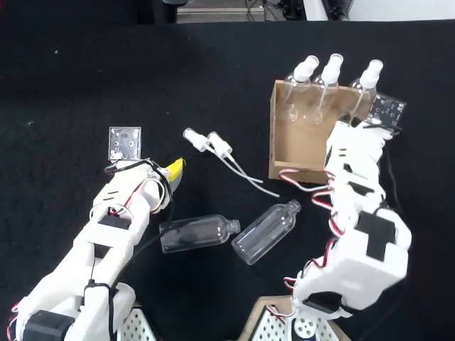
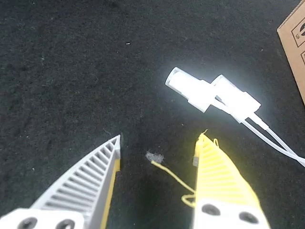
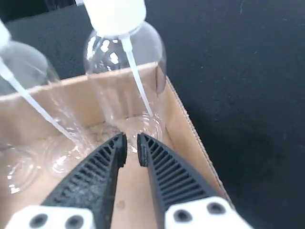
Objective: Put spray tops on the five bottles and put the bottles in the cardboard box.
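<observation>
- The left hand point(image 2: 160, 139) hangs low over the black surface point(image 1: 71, 85), fingers spread wide with nothing between them, the two loose spray tops point(image 2: 188, 88) just ahead of it.
- The right hand point(image 3: 131, 139) is down inside the cardboard box point(image 1: 306, 153), fingers pressed almost together on nothing, close to the nearest of the capped bottles point(image 3: 126, 71).
- Three capped bottles stand along the far wall of the box, so by my reading three of five are done.
- Two bare bottles point(image 1: 197, 234) lie on their sides near each other, the right one close to the box and between the two arms.
- The step in hand looks like fetching the fourth top. The next move calls for the left hand to close on a top's stout head, not on its thin tube, and for a bare bottle to be stood up and steadied, neck free.
- The two tops lie touching with tubes crossed, so taking one alone may drag the other.
- Hard to make out: the right arm hides the box's near corner and the third bottle's base. A small square plate point(image 1: 124, 142) beside the left hand is of unclear purpose.
</observation>
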You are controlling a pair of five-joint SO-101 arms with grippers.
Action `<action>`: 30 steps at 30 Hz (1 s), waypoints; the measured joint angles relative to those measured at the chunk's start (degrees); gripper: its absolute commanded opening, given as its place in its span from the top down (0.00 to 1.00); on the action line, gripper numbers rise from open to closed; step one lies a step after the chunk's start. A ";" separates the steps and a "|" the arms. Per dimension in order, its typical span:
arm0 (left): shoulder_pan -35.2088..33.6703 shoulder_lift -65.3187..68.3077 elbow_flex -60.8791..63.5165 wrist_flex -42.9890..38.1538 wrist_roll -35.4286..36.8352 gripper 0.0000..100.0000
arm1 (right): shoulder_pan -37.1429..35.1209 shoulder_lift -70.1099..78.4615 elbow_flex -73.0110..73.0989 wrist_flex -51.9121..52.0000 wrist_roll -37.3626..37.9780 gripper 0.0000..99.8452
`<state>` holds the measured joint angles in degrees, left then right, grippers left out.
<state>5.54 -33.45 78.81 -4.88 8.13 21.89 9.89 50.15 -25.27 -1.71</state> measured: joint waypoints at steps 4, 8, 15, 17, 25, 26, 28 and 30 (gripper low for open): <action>0.00 0.00 0.00 0.00 0.00 0.75 | 0.00 -7.56 8.62 -4.04 0.00 0.98; 0.00 0.00 0.00 0.00 -0.35 0.75 | 0.00 -17.41 18.99 -8.44 0.00 0.98; 0.00 0.00 0.00 0.00 -0.35 0.75 | 0.88 -39.56 37.80 -11.78 0.09 0.98; 0.00 0.00 0.00 0.00 -0.35 0.75 | 0.88 -45.89 40.35 -10.55 2.64 0.98; 0.00 0.00 0.00 0.00 -0.35 0.75 | -1.49 -69.01 32.88 29.10 20.75 0.98; 0.00 0.00 0.00 0.00 -0.35 0.75 | -1.58 -71.21 29.71 36.04 21.10 0.98; 0.00 0.00 0.00 0.00 -0.35 0.75 | -1.67 -74.73 22.77 50.55 21.63 0.98; 0.00 0.00 0.00 0.00 -0.35 0.75 | -1.76 -76.48 16.35 63.12 22.15 0.98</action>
<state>5.54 -33.45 78.81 -4.88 7.78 20.13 -66.59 66.51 37.85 20.44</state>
